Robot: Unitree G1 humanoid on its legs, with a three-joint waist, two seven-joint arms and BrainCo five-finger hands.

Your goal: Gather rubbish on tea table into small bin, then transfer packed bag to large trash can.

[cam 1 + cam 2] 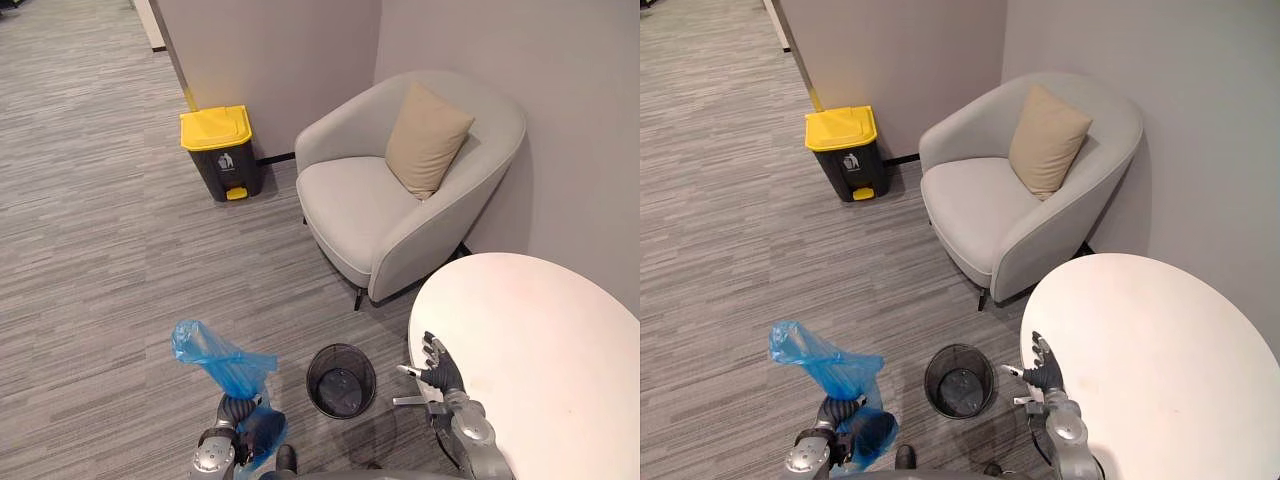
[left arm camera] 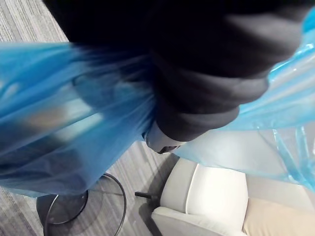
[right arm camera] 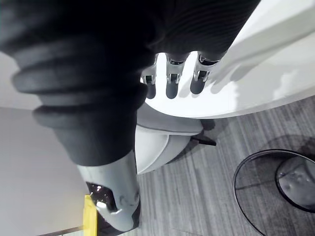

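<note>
The blue bag (image 1: pixel 222 362) is gripped round its neck by the left hand (image 1: pixel 232 411) beside the wire bin (image 1: pixel 341 380), while the right hand (image 1: pixel 438 372) is held with fingers (image 3: pixel 171 87) straight at the table (image 1: pixel 545 340) edge.

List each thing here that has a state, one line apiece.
left hand: shut on the blue bag.
blue bag: held up above the floor, outside the small bin.
small bin: upright on the floor.
large trash can: lid shut.
right hand: open, fingers straight, at the table edge.
cushion: propped against the armchair back.
</note>
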